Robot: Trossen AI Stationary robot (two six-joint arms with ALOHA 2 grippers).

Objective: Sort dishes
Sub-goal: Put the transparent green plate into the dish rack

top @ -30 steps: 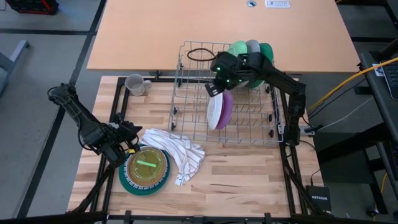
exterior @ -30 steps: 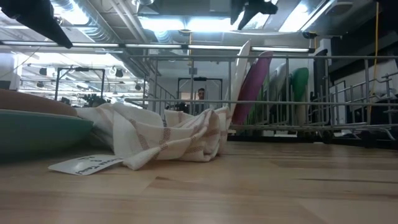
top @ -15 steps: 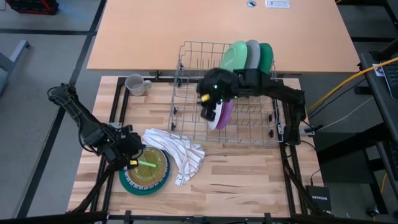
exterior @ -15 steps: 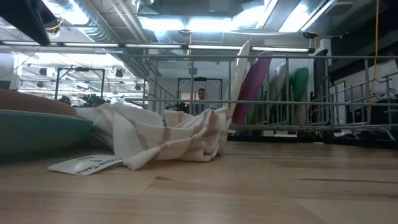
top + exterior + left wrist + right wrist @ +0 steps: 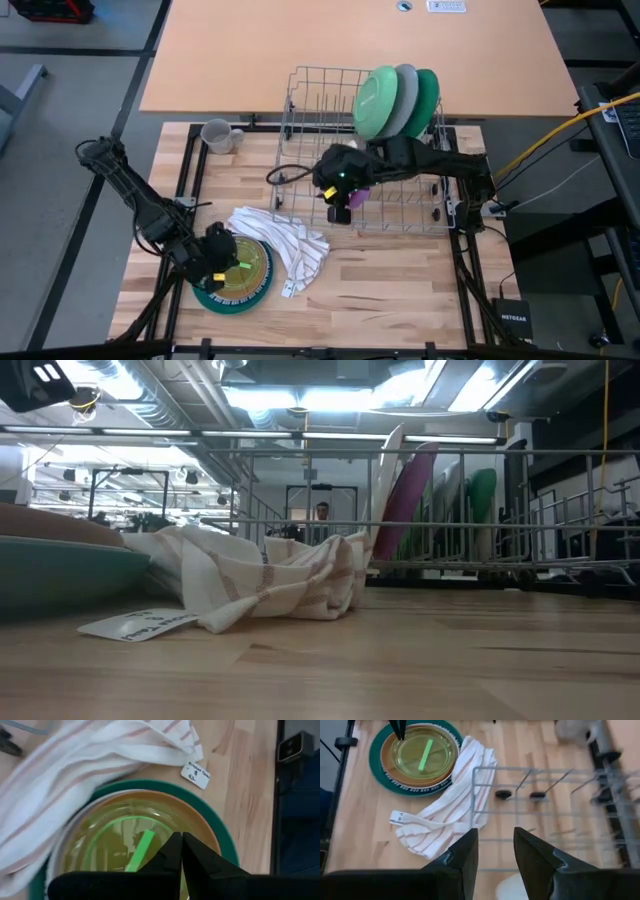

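- Left gripper (image 5: 222,258) hangs right over the stack near the table's front left corner, fingers pressed together with nothing between them, tips aimed down at the dishes
- That stack: a teal plate (image 5: 205,296) at the bottom, a brown bowl (image 5: 210,832) on it, and a clear yellowish dish (image 5: 422,752) with a green stripe nested inside; it looks like the next pick
- The striped cloth (image 5: 285,243) lies bunched just beside the stack, its edge lapping over the teal rim, so a grab from that side could snag it
- Right gripper (image 5: 338,205) sits at the front edge of the wire rack (image 5: 300,110), fingers parted and empty
- Three big plates, green (image 5: 374,98), grey (image 5: 407,95) and darker green (image 5: 429,92), stand upright in the rack's far right corner, held on edge by the wires
- A white plate (image 5: 385,490) and a purple one (image 5: 408,495) lean together in the rack's middle, mostly hidden under the right arm from above
- A grey mug (image 5: 219,135) waits alone by the table's far left edge, unsorted
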